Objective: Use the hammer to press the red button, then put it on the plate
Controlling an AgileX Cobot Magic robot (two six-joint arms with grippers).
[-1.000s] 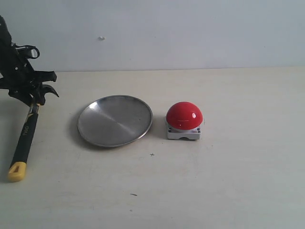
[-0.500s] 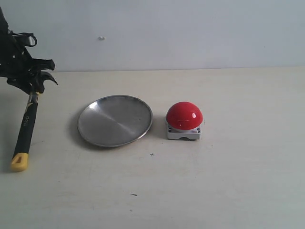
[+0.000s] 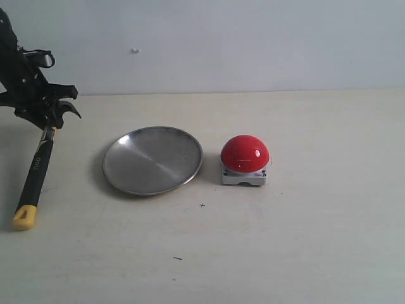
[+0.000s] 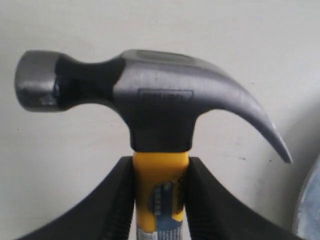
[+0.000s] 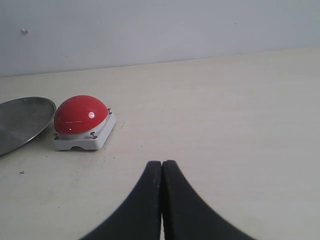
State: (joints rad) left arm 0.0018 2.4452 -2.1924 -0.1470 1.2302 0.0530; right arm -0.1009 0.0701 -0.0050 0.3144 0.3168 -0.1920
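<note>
The left tool [image 4: 160,200] is clenched on the hammer [image 4: 150,95] at its yellow neck, just under the head. We judge the hammer stiff and head-heavy; this hold near the head should limit swing. The right tool [image 5: 161,200] is closed, holding nothing. In the exterior view the plate [image 3: 152,161] lies at three o'clock of the hammer, the red button [image 3: 245,154] just beyond it. Whether the butt touches the desk [image 3: 304,240] we cannot tell.
</note>
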